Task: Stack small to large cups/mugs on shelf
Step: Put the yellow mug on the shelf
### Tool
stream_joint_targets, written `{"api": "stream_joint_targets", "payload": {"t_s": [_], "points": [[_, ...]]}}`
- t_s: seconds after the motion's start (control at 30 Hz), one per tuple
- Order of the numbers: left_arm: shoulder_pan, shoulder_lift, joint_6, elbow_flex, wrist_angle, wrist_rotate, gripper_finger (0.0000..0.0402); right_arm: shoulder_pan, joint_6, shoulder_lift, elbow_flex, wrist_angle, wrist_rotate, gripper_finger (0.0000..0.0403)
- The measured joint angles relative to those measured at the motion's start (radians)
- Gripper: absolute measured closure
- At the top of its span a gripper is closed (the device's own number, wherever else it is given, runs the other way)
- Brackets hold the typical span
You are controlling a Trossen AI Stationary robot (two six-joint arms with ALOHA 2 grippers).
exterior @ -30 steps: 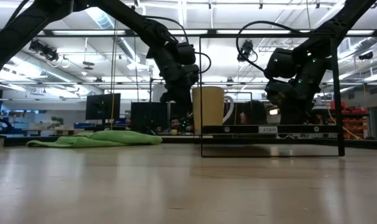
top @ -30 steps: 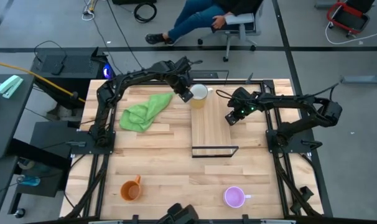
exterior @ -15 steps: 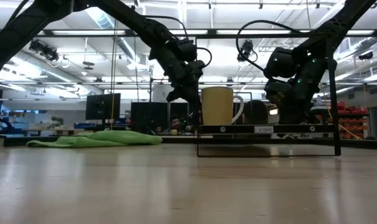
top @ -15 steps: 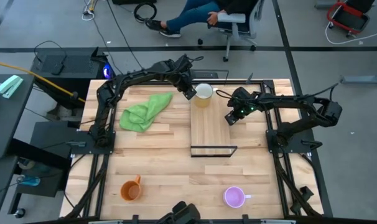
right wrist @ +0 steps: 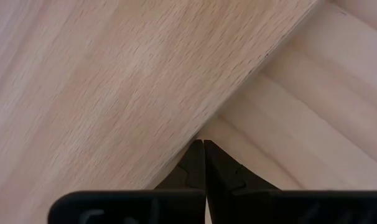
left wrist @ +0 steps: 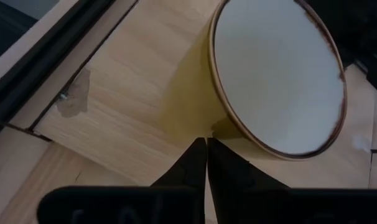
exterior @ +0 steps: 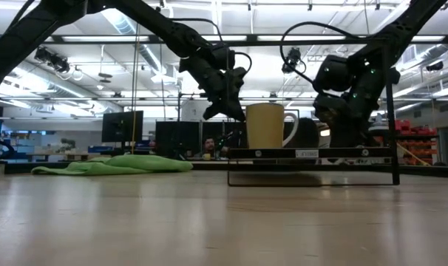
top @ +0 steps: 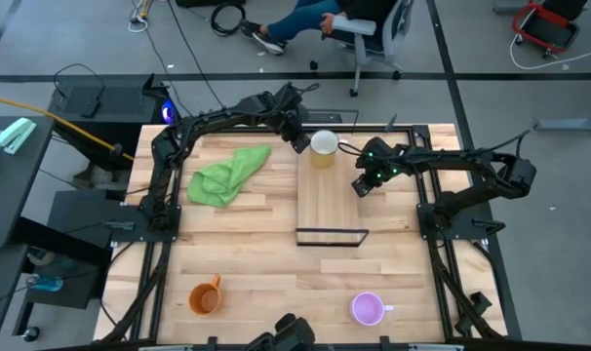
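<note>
A mug, yellowish outside and white inside, stands upright on the far end of the light-wood shelf. The shelf's black frame is at its near end. My left gripper is shut at the mug's left side. My right gripper is shut at the shelf's right long edge. An orange mug and a light purple mug stand on the table near its near edge. My left gripper pushes the mug's outer wall, high on its left side, with its shut fingertips. The fingers slant down from the table's left. The mug stands upright on the shelf board. My right gripper has its shut fingertips against the shelf board's right long edge, slanting down from the table's right. The board stays on its frame.
A green cloth lies on the table left of the shelf. Bare tabletop lies between the shelf and the two near mugs. A seated person is beyond the far edge.
My left gripper has gone toward the table's right edge with its fingers shut, and the yellowish mug has slid upright along the shelf's far end toward the right. The shelf has slid a little toward the table's left.
</note>
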State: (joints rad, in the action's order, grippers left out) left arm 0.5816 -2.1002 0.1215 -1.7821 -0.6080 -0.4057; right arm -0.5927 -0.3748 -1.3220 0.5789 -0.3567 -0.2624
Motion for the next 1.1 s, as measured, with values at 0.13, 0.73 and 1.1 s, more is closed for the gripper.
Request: {"api": "stream_joint_targets", "payload": {"t_s": [0.13, 0.73, 1.1], "points": [[0.003, 0.0, 0.01, 0.0, -0.006, 0.0, 0.0382, 0.006, 0.0, 0.0, 0.0, 0.004, -0.001, 0.0403], [-0.021, 0.0, 0.003, 0.0, -0.053, -0.006, 0.0383, -0.029, 0.011, 0.001, 0.0, 0.012, -0.002, 0.0403], [-0.022, 0.0, 0.025, 0.0, -0.001, -0.017, 0.0386, -0.029, 0.009, 0.001, 0.0, 0.009, -0.001, 0.0403]]}}
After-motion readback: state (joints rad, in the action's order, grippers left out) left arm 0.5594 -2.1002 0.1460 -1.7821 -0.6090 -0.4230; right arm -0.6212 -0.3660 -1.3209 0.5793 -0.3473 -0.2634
